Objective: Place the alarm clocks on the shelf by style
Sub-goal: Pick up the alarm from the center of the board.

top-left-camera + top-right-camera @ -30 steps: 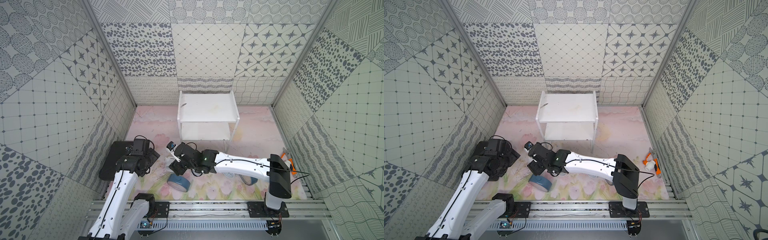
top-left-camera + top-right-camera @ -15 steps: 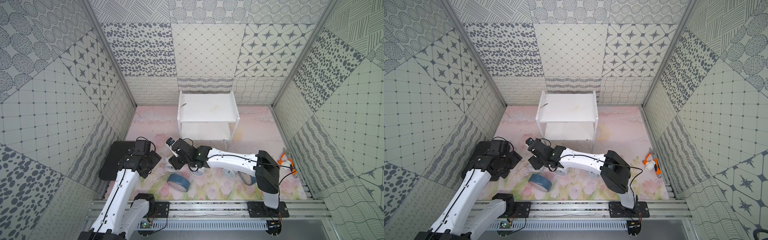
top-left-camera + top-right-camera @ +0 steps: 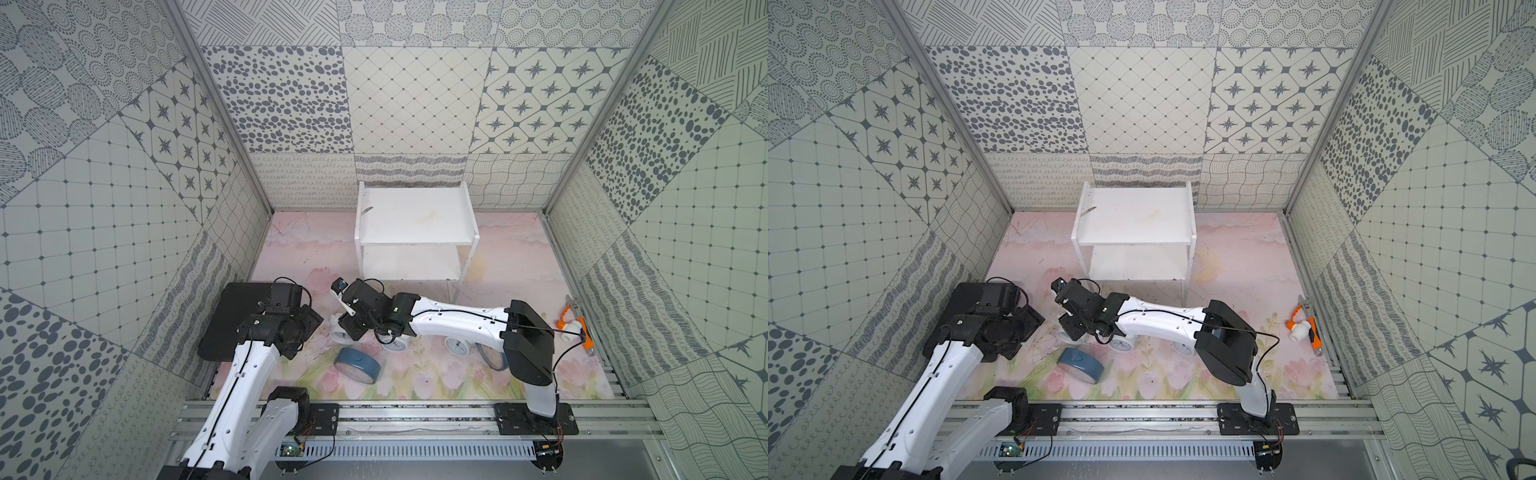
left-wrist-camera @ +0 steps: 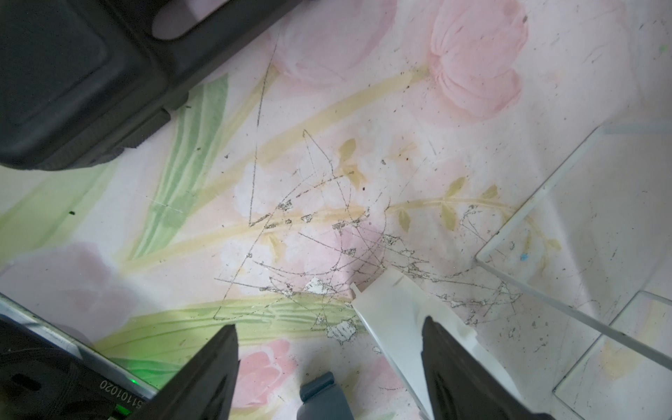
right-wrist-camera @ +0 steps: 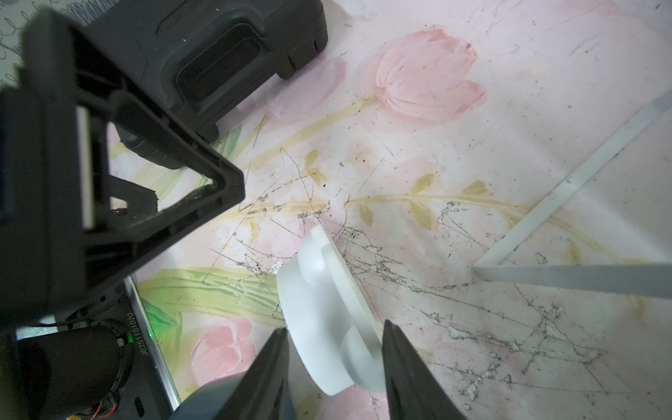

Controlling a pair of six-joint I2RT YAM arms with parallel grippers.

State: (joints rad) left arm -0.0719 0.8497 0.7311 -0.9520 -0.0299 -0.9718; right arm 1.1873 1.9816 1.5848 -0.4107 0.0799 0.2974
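Note:
My right gripper (image 5: 334, 325) is closing on a white twin-bell alarm clock (image 5: 323, 309) that rests on the floor mat; in both top views the gripper (image 3: 351, 328) (image 3: 1071, 328) hides most of this clock (image 3: 337, 336). Close beside it, my left gripper (image 4: 329, 323) (image 3: 309, 322) is open and holds nothing. A blue clock (image 3: 357, 365) lies just in front. Two more white clocks (image 3: 395, 344) (image 3: 457, 345) and a second blue one (image 3: 492, 360) lie partly under my right arm. Behind stands the white shelf (image 3: 415, 216), both boards bare.
A flat black case (image 3: 237, 316) lies at the left, against my left gripper. An orange-and-white tool (image 3: 573, 326) lies by the right wall. Patterned walls close in the mat on three sides, and a metal rail (image 3: 415, 415) runs along the front.
My right gripper's jaws have narrowed onto the white clock, and that arm's elbow has swung left. My left gripper has narrowed a little.

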